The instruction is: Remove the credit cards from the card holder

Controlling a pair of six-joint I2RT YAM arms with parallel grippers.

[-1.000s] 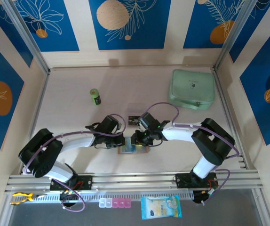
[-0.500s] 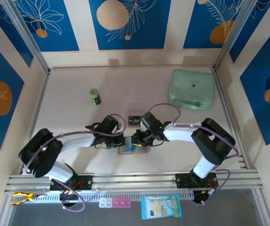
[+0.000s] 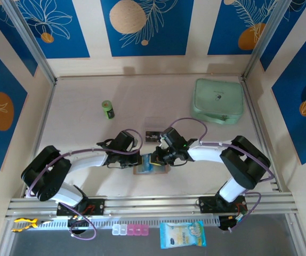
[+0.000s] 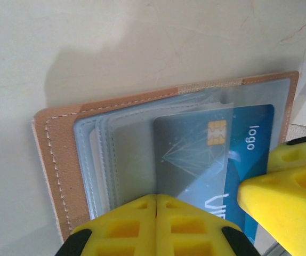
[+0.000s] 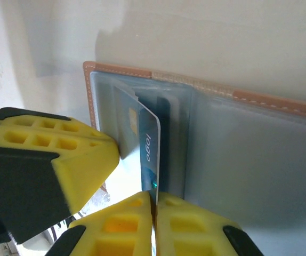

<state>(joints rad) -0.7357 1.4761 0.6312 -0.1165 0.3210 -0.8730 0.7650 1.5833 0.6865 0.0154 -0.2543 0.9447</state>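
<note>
The card holder (image 3: 141,171) lay open on the counter (image 3: 142,96), toward 6 o'clock from its middle, between the two arms. The left fingers (image 4: 156,218) were pressed fully together with nothing between them, over the holder's clear pockets. The right fingers (image 5: 158,210) were closing on the edge of a blue credit card (image 5: 145,141), which stood tilted up with its far end among the pockets. A dark card (image 3: 152,135) lay at 12 o'clock of the holder, and a mint-green case (image 3: 218,100) sat toward 2 o'clock.

mint-green case (image 3: 219,101), small green canister (image 3: 107,109)
</note>
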